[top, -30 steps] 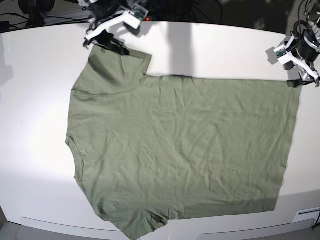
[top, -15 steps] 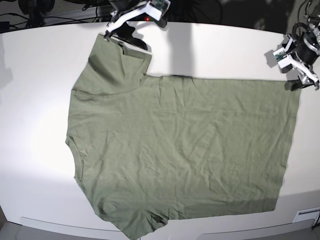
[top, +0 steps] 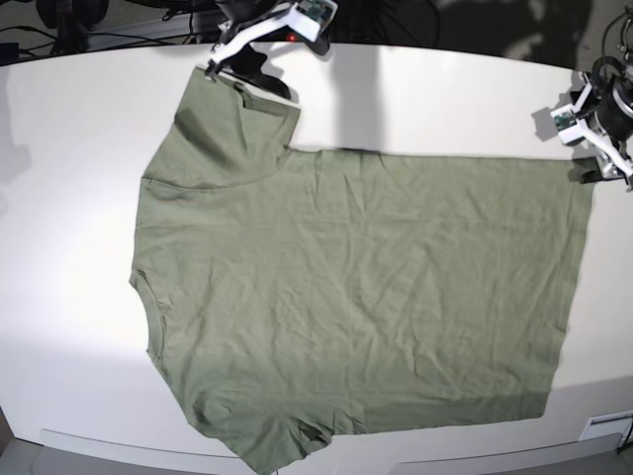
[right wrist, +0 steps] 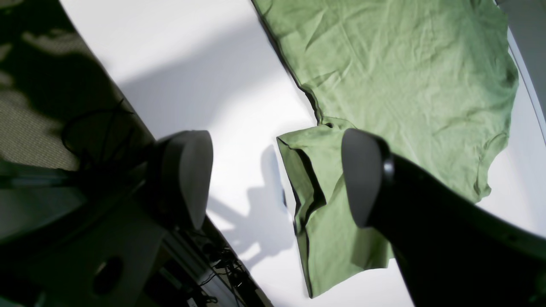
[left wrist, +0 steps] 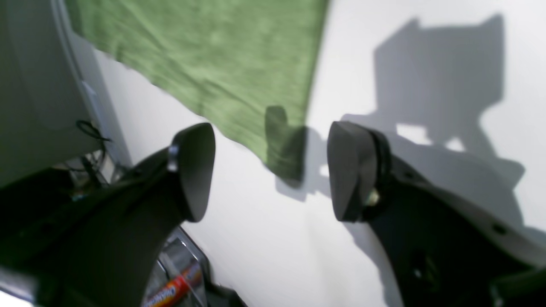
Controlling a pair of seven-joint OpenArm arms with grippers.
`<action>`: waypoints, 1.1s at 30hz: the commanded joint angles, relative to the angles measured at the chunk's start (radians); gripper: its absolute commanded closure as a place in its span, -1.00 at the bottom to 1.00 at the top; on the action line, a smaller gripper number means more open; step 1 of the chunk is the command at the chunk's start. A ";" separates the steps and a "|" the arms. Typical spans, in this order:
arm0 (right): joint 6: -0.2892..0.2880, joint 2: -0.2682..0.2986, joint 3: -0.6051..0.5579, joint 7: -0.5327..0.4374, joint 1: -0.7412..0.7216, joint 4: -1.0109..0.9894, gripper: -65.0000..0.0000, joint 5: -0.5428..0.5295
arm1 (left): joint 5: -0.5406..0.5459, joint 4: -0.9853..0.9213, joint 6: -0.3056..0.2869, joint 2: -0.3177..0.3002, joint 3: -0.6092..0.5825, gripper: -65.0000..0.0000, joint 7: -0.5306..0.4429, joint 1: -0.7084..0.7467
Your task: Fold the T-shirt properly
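left fingers [left wrist: 271, 170]: two black rounded oval pads, smooth and matte, spread wide apart, nothing between them; hovering over the white surface just off the shirt's hem corner
left fingers in base view [top: 603, 163]: at far right edge of the surface, white-and-black arm, just beside the shirt's far right corner
right fingers [right wrist: 277, 179]: same black oval pads, spread fully apart, empty; above the far sleeve, one pad over the sleeve cloth, the other over bare surface
right fingers in base view [top: 242, 74]: at the far edge, just past the far sleeve's end
T-shirt [top: 356, 297]: sage green, soft cotton, fine wrinkles all over; lies flat, spread sideways, neck end left, straight hem right, covers most of the middle
far sleeve [right wrist: 324, 204]: short, folded over with a dark crease, edge hemmed
hem corner [left wrist: 286, 157]: pointed, slightly shadowed, lies flat between the left pads in the wrist view
near sleeve [top: 277, 440]: bunched, hangs at the near edge
surface [top: 69, 178]: white, smooth, glossy, curved far edge, hard shadows from the arms
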State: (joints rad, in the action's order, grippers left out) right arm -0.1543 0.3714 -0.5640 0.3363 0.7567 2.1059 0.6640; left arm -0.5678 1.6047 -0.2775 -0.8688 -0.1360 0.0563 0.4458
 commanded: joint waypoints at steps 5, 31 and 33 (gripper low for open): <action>0.014 -0.026 -0.006 -0.045 0.008 0.021 -0.44 -0.004 | -0.008 -0.006 -0.019 -0.081 -0.029 -0.25 0.003 0.000; 0.013 -0.064 -0.006 -0.053 0.002 0.026 -0.44 -0.004 | 0.019 -0.236 -0.016 -0.016 -0.032 -0.25 -0.104 -0.129; 0.014 -0.064 -0.006 -0.056 -0.002 0.026 -0.44 -0.004 | 0.018 -0.250 -0.015 0.003 -0.032 -0.25 -0.103 -0.131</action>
State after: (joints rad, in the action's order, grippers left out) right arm -0.1593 0.3214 -0.5629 0.3405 0.7540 2.1094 0.6781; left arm -0.5457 1.3521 -0.2867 -0.8513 -0.1699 -0.0490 0.3180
